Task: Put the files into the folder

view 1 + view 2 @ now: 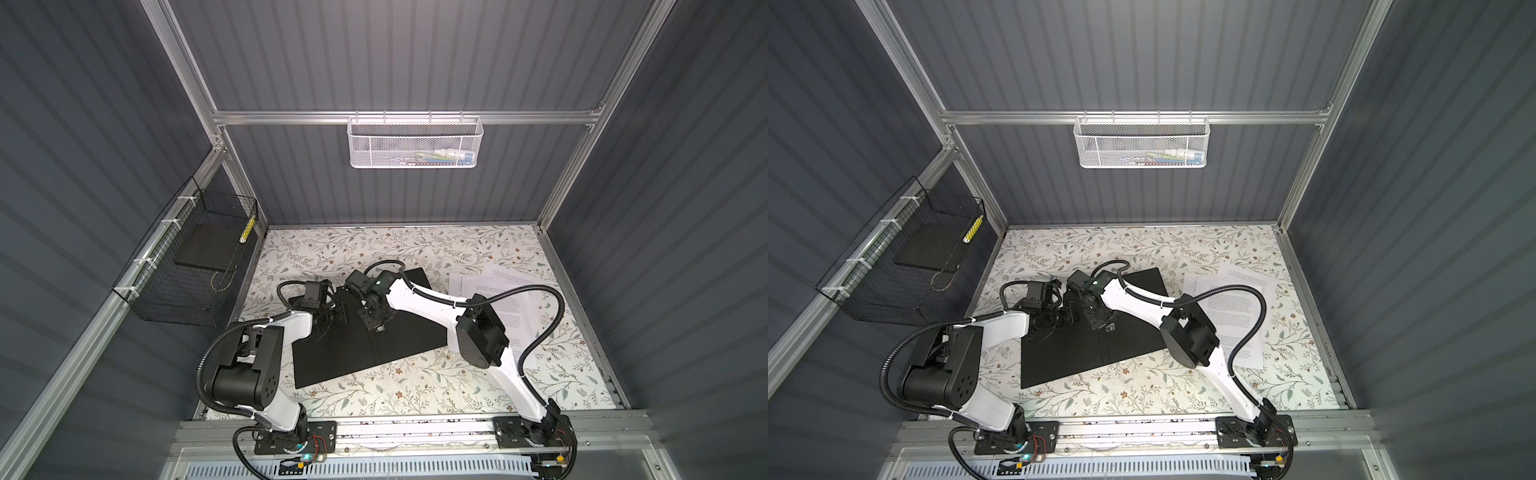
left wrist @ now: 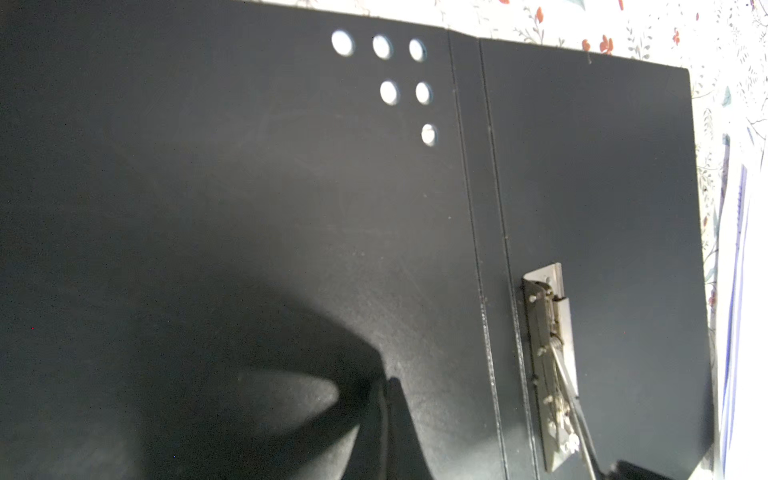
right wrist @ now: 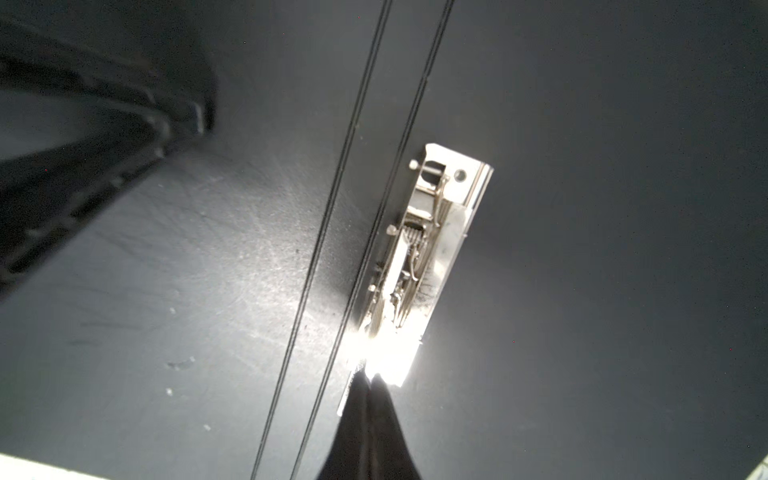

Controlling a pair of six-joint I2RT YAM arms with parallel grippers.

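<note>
Although the print on the files (image 1: 500, 279) is too small to read, we start at nine o'clock. The left gripper (image 2: 386, 399), clenched, rests tips-down on the left leaf of the folder (image 1: 395, 345). The folder lies open, black inside up, mid-way on the floral tabletop (image 1: 415, 390). The right gripper (image 3: 370, 380), also clenched, meets its metal clip (image 3: 440, 237). At three o'clock lie the files. Grey ribbed walls (image 1: 374, 62) enclose everything.

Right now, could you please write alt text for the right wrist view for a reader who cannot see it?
The right gripper, jaws shut, sits at the glare-lit end of the metal clip inside the open black folder. Two spine creases run beside the clip.
</note>
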